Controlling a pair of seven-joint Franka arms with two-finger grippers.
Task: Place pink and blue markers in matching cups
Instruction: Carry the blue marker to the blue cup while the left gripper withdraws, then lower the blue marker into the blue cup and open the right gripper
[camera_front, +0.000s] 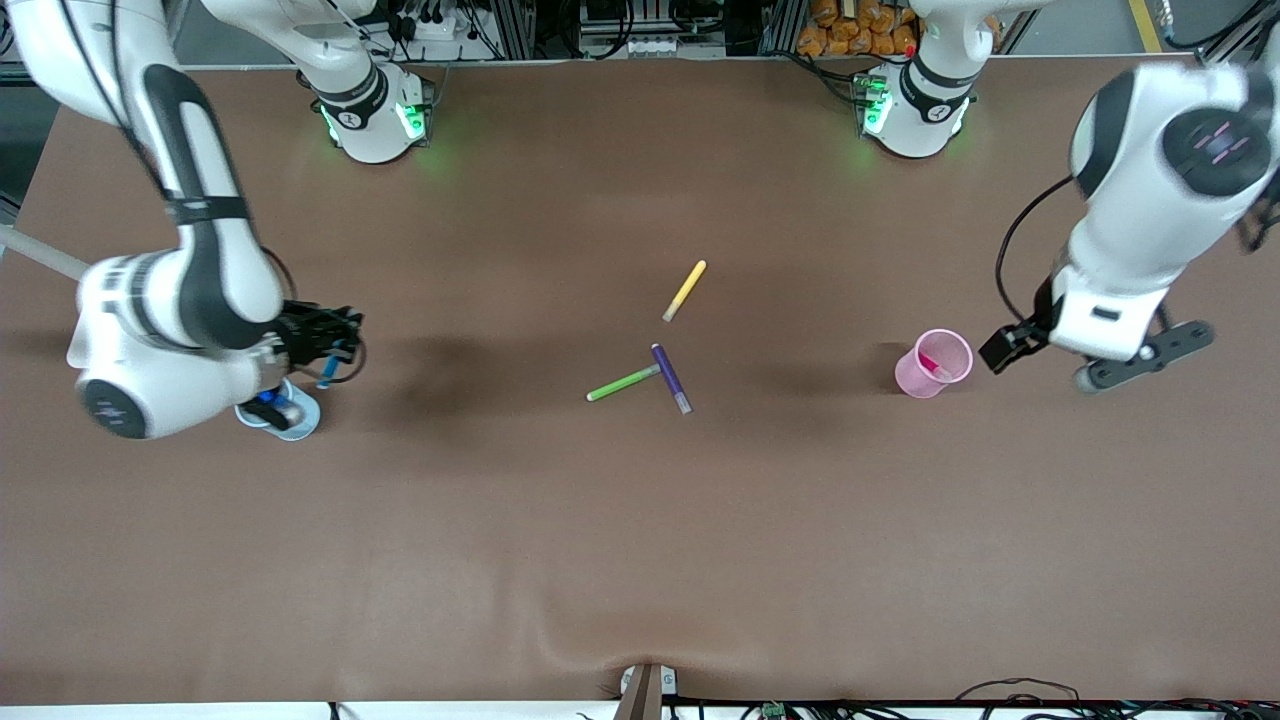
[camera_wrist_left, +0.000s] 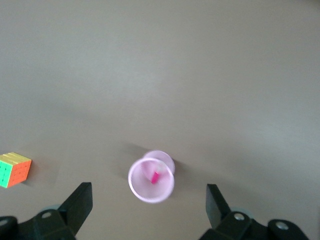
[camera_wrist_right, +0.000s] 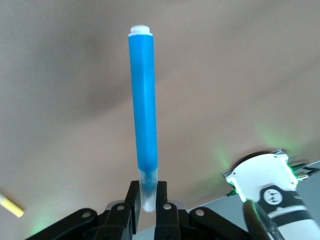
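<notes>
The left gripper (camera_wrist_left: 148, 210) hangs released over the worktop (camera_front: 640, 560) at the left arm's end, its two fingers (camera_wrist_left: 80, 200) spread wide apart with nothing between them. In the left wrist view the pink cup (camera_wrist_left: 151, 178) stands upright below it, between the spread fingers but clear of both. The pink marker (camera_wrist_left: 154, 177) sits inside that cup, leaning against the wall.

At the right arm's end, the right gripper (camera_wrist_right: 146, 202) is clenched on the pale end of the blue marker (camera_wrist_right: 143, 115), which juts straight out from between its fingers. In the front view that gripper is above the worktop just beside the blue cup (camera_front: 290, 412), which the right arm partly hides.

Near the middle of the worktop, well apart from both cups, lie a yellow marker (camera_front: 685, 290), a green marker (camera_front: 622, 383) and a purple marker (camera_front: 671, 378); the green one's tip touches the purple one. A colour cube (camera_wrist_left: 14, 169) shows in the left wrist view.
</notes>
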